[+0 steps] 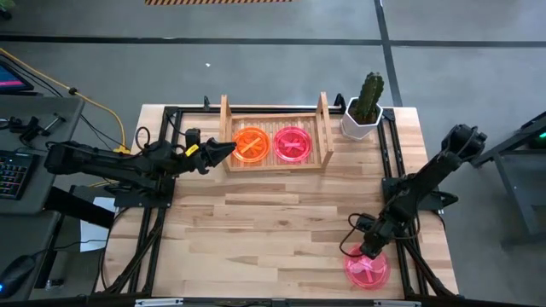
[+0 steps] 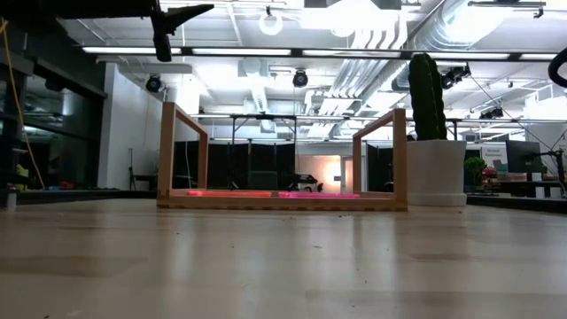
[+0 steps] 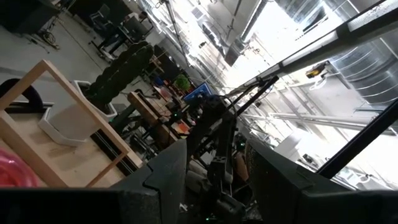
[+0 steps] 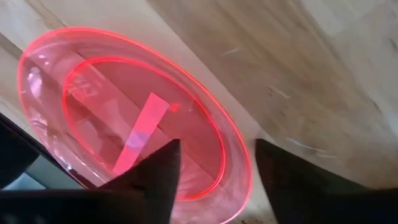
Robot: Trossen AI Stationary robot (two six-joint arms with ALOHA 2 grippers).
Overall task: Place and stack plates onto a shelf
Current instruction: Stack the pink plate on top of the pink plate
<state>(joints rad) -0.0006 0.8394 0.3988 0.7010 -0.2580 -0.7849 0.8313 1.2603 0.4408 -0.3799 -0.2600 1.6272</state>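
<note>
Your right gripper [image 4: 214, 168] hung open over the pink plate [image 1: 367, 269] at lower right. That plate sat fully on the table [image 1: 281, 230], a little in from the near edge. Your left gripper [image 1: 223, 152], open, waited beside the shelf [image 1: 324, 119].

Shelf [image 1: 275, 161] at table's [image 1: 256, 222] far edge — orange plate [image 1: 251, 143] and pink plate [image 1: 292, 144] side by side inside. Left gripper [image 1: 229, 149] just beside orange plate. Right gripper [image 1: 370, 249] over loose pink plate [image 1: 367, 270] at near right edge. Cactus pot [image 1: 362, 115] right of shelf.
</note>
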